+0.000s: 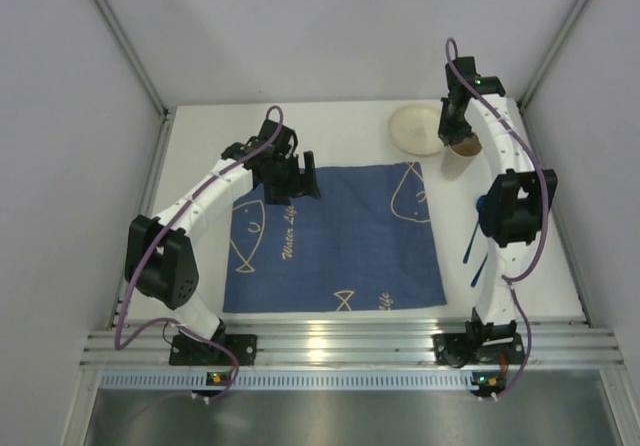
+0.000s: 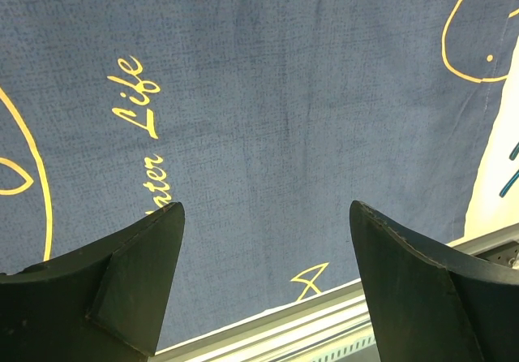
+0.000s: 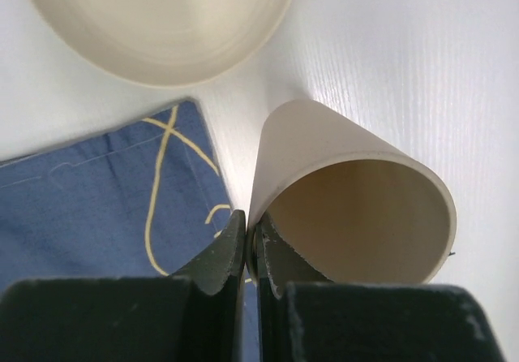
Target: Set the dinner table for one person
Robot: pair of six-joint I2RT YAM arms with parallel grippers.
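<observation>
The flat white table [image 1: 300, 126], railed at its near edge, lies beneath both arms. A cream cup [image 3: 357, 208] is pinched by the right gripper [image 3: 250, 220]; the left gripper [image 2: 266, 212] is spread above the blue cloth [image 2: 284, 94].

The cloth [image 2: 284, 118] is matt, coarsely woven fabric, the counter [image 3: 389, 70] smooth white with a faint grain and soft sheen, the cup [image 3: 324, 151] and plate [image 3: 162, 21] smooth matt cream, the rail [image 1: 350, 344] ribbed shiny metal.
</observation>
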